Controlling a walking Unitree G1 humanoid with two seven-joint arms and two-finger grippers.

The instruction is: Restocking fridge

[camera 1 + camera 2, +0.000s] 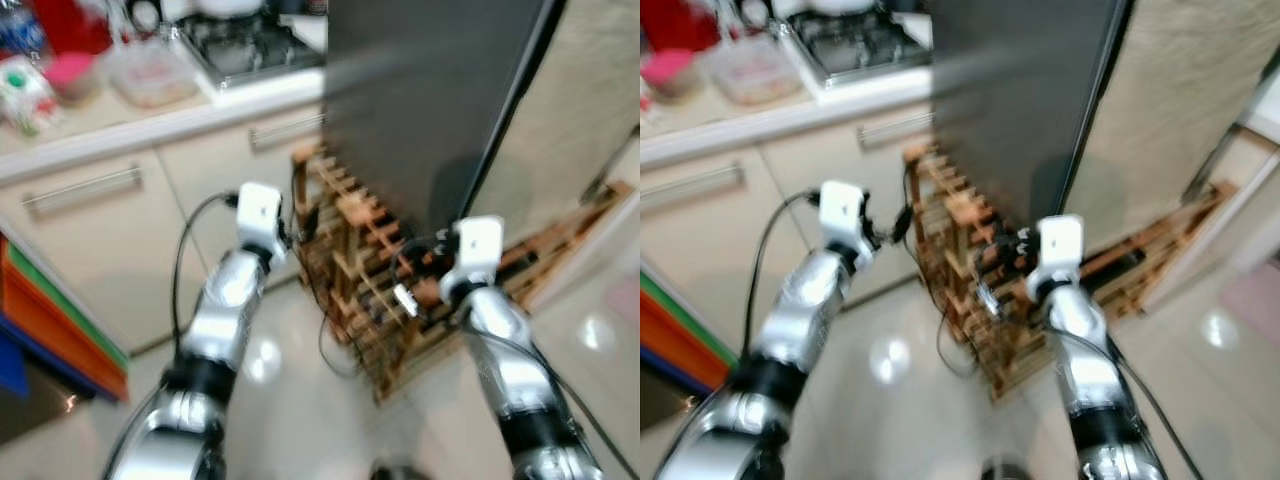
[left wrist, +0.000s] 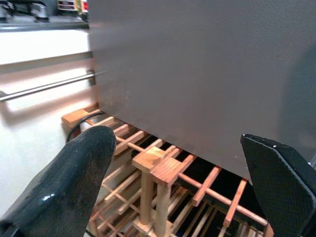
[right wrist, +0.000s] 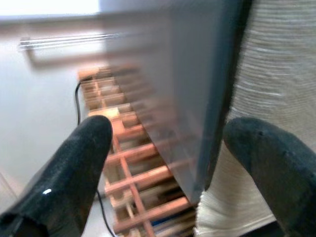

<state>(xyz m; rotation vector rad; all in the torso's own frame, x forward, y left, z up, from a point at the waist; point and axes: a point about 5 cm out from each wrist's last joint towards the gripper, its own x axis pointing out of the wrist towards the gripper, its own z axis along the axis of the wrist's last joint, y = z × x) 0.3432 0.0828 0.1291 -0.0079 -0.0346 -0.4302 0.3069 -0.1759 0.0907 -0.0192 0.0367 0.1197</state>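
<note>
Apparently both pincers, left [image 2: 177, 182] and right [image 3: 165, 173], gape wide, empty.

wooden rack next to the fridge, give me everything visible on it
The wooden rack is an open lattice of light reddish-brown slats and square posts, looking like unfinished wood. It stands on the pale glossy floor, between the cream cabinet and the dark grey fridge, whose side hides part of it. A black cable drapes over one top corner. Dark items sit in some slots, too blurred to identify. Both grippers hover near it, open, not touching.
</note>
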